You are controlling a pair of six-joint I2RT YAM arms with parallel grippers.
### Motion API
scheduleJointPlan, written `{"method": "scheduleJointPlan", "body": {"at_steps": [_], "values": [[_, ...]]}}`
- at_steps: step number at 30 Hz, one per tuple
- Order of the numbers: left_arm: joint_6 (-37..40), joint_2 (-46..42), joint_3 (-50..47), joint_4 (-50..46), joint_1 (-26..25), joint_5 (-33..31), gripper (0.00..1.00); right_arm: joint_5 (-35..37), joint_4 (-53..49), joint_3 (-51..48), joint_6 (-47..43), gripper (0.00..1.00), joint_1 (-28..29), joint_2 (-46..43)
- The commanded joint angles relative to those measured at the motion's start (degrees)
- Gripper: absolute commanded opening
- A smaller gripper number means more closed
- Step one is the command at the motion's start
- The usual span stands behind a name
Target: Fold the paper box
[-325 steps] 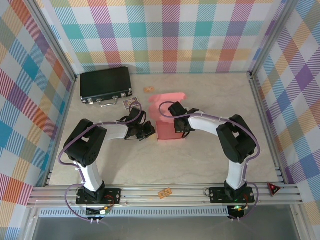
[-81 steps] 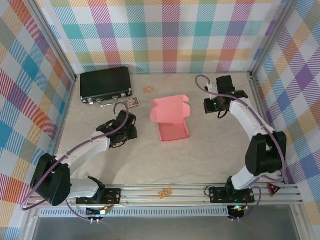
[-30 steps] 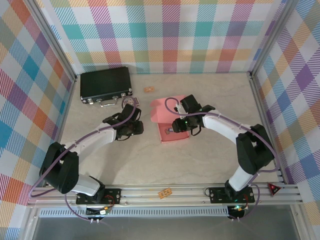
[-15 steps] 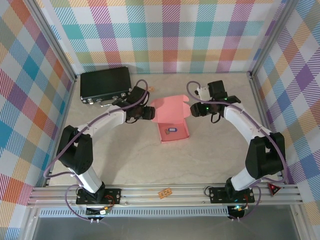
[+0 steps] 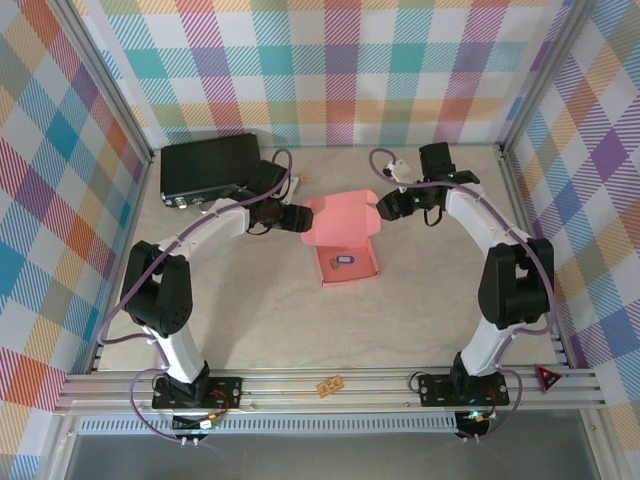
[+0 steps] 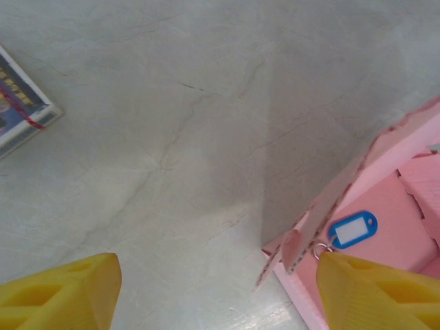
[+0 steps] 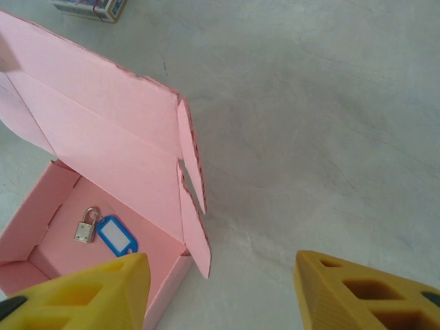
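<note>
Left wrist view: the left gripper has its two yellow fingertips in the lower corners of the frame, spread wide, with nothing but bare table between them. Just past the right-hand fingertip, at lower right, stands the paper box, with a blue key tag lying inside. A printed card pokes in at the upper left edge.

In the right wrist view the right gripper is also parted and holds nothing. The box takes up the left half, its lid raised and a side flap hanging at the lid's right edge. A small padlock lies in the tray beside the tag.

From the top external camera the box sits mid-table. The left gripper is at the lid's left edge and the right gripper at its right corner; whether either touches the lid I cannot tell. A black case lies at upper left.
</note>
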Motion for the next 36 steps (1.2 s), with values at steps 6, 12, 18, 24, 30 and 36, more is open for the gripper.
{"method": "scheduleJointPlan", "body": {"at_steps": [6,12,18,24,30,36], "values": [[2.14,3.38,3.45,-0.88,0.74,5.59,0.70,-5.98,-4.77,4.18,-3.74,0.59,0.03,5.39],[2.13,5.29,5.12,-2.16,0.73,6.58,0.55,-7.74,-6.00,5.22,-4.11,0.57,0.12,7.43],[1.18,5.27,5.21,-1.69,0.74,8.49,0.44,-9.10,-6.53,6.02,-3.75,0.52,0.07,8.58],[0.75,5.41,5.24,-2.15,0.80,9.00,0.36,-9.58,-7.93,7.89,-3.17,0.38,0.13,9.53],[0.34,5.54,5.31,-1.95,0.74,10.03,0.30,-9.88,-8.30,8.18,-3.18,0.35,0.25,10.01],[0.39,6.14,6.15,-2.37,0.70,10.15,0.30,-9.24,-8.62,8.95,-3.66,0.40,0.29,10.93]]}}
